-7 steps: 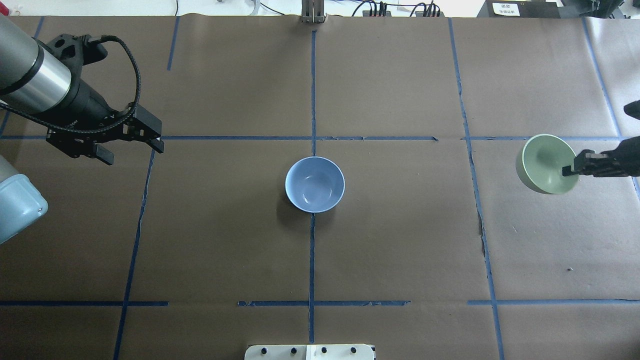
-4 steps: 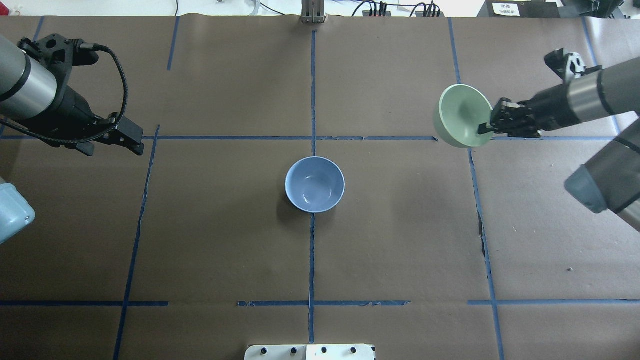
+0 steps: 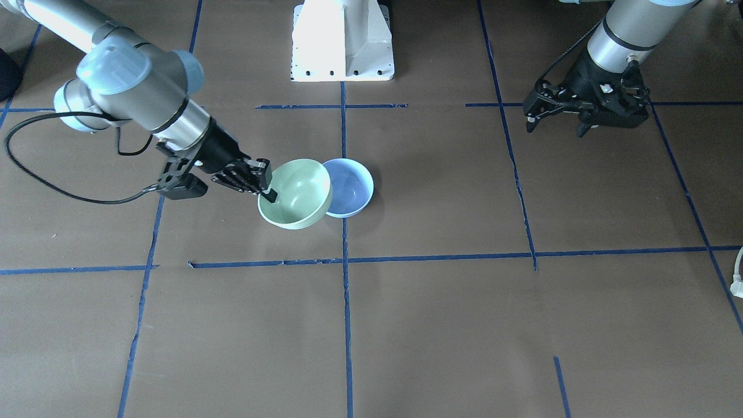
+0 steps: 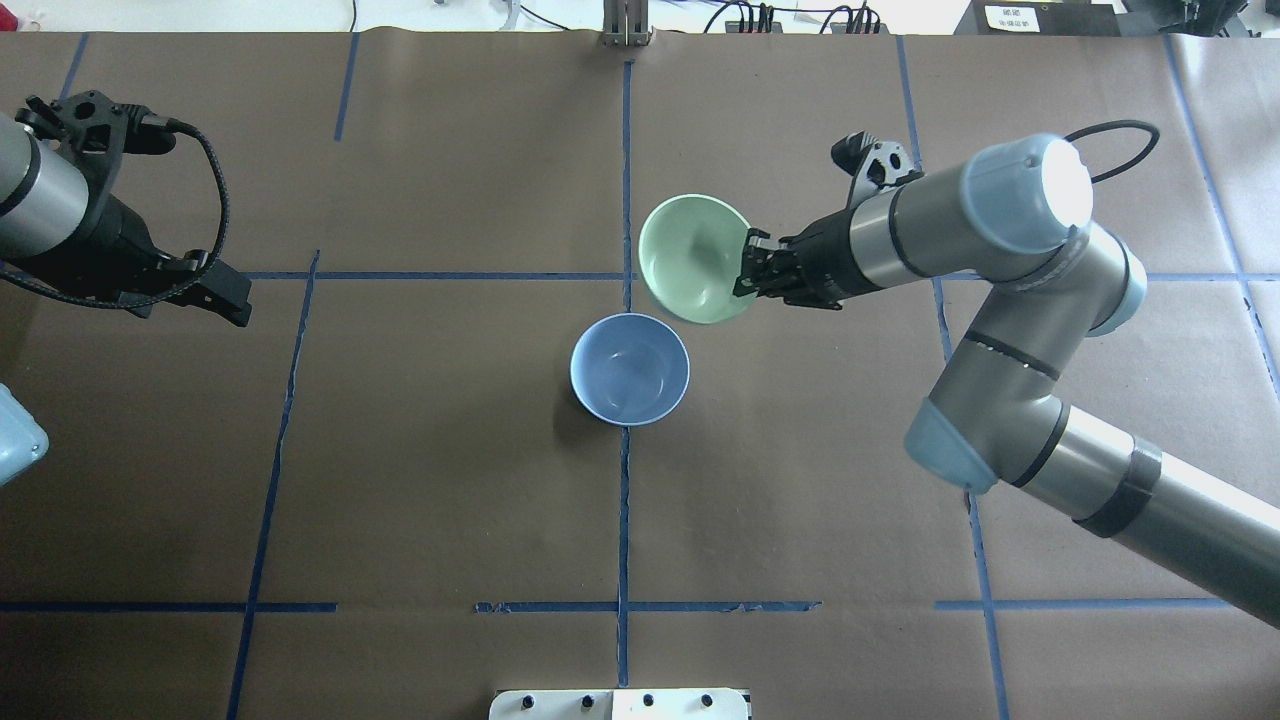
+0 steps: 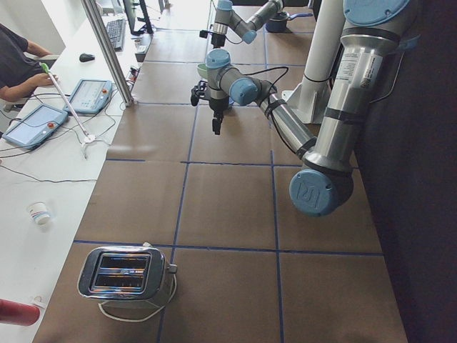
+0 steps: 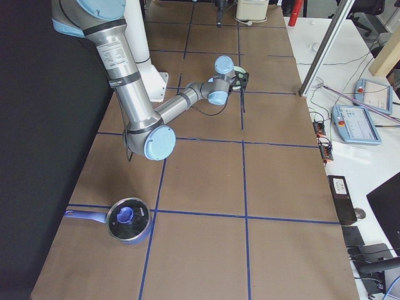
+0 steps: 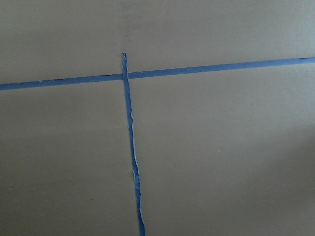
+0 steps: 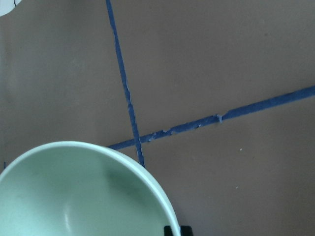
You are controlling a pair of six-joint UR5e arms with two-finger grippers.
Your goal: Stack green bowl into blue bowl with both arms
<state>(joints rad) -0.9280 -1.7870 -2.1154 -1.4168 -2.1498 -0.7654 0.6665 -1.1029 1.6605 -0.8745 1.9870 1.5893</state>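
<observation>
The pale blue bowl (image 4: 630, 368) stands upright at the table's centre, also in the front view (image 3: 352, 187). My right gripper (image 4: 745, 272) is shut on the rim of the mint-green bowl (image 4: 693, 256) and holds it tilted in the air, just beyond and to the right of the blue bowl. In the front view the green bowl (image 3: 296, 194) overlaps the blue bowl's edge, with the right gripper (image 3: 268, 191) on its rim. The right wrist view shows the green bowl's (image 8: 83, 196) inside. My left gripper (image 4: 228, 297) is open and empty far left, but on the right in the front view (image 3: 554, 123).
The white pedestal base (image 3: 342, 40) is at the robot's side. A toaster (image 5: 125, 275) stands at the left end, a lidded blue pot (image 6: 128, 219) at the right end. Blue tape lines cross the brown cover.
My right arm has carried the green bowl from the far right toward the centre, close to the blue bowl. My left arm has drawn back to the left. The blue bowl has not moved.
</observation>
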